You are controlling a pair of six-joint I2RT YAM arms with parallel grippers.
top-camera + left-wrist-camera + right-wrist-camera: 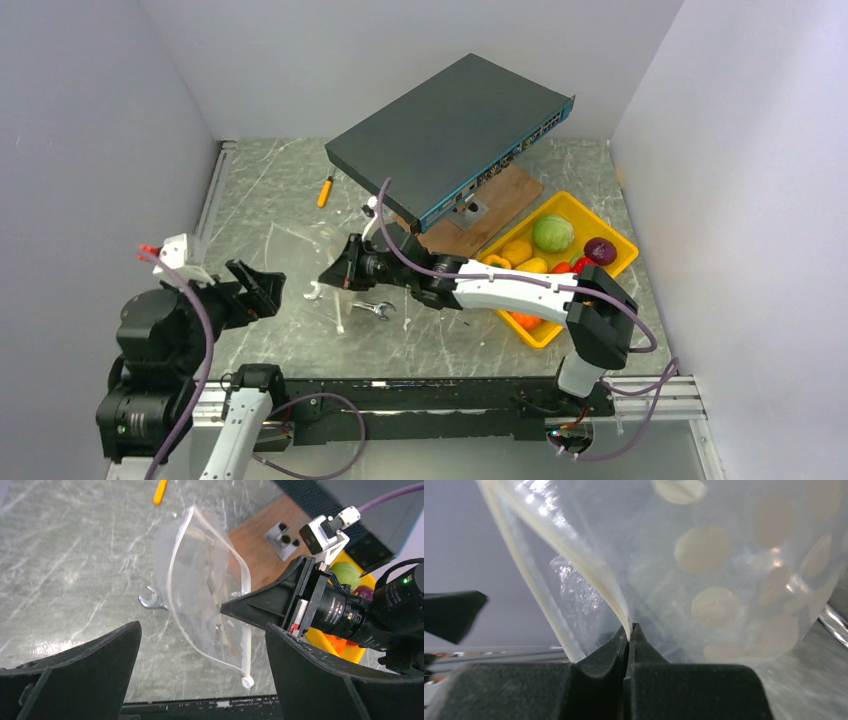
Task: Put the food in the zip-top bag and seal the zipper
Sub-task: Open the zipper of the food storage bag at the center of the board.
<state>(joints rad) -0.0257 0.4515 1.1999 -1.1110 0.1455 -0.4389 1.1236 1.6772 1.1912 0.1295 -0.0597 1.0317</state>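
Note:
The clear zip-top bag (pixel 197 587) hangs with its mouth open, just above the table. Its whitish zipper strip (pixel 244 605) curves round the mouth. My right gripper (pixel 328 274) is shut on the zipper strip at the rim (pixel 628 626); white polka dots show on the bag's face (pixel 724 575). My left gripper (pixel 262 290) is open and empty, a short way left of the bag, with its fingers (pixel 90 670) either side of the bag's mouth in its own view. The food, including a green cabbage (pixel 552 233), a purple onion (pixel 600 250) and a yellow pepper (pixel 517 250), lies in the yellow tray (pixel 610 232).
A silver wrench (pixel 375 310) lies on the table under the right arm. A yellow-handled screwdriver (pixel 325 190) lies at the back. A dark flat network box (pixel 450 135) leans over a wooden board (pixel 490 212). Grey walls enclose the table on the left, back and right.

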